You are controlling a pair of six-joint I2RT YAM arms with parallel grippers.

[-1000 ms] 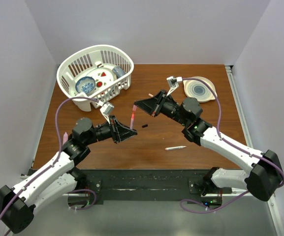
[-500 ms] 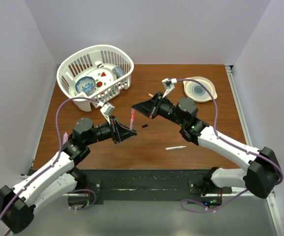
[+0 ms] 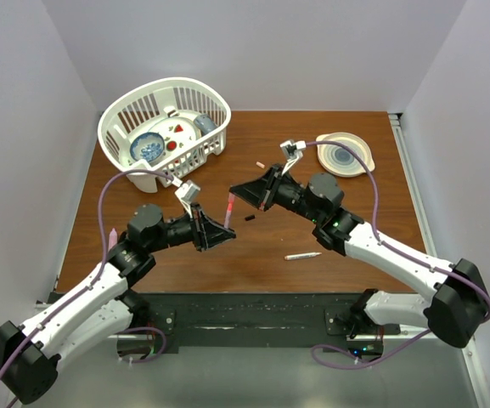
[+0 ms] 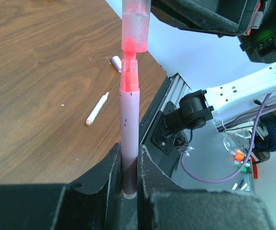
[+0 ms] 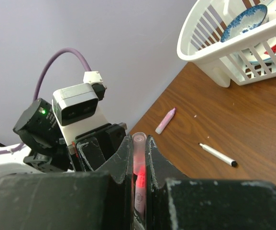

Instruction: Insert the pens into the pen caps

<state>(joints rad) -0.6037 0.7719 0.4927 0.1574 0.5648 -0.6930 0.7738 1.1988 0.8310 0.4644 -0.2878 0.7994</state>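
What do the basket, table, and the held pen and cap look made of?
The basket looks like white moulded plastic, slightly glossy slats. The table shows brown wood grain; solid or laminate, unclear. The pen seems plastic: opaque lilac barrel, translucent pink neck. The cap is translucent pink, probably plastic.
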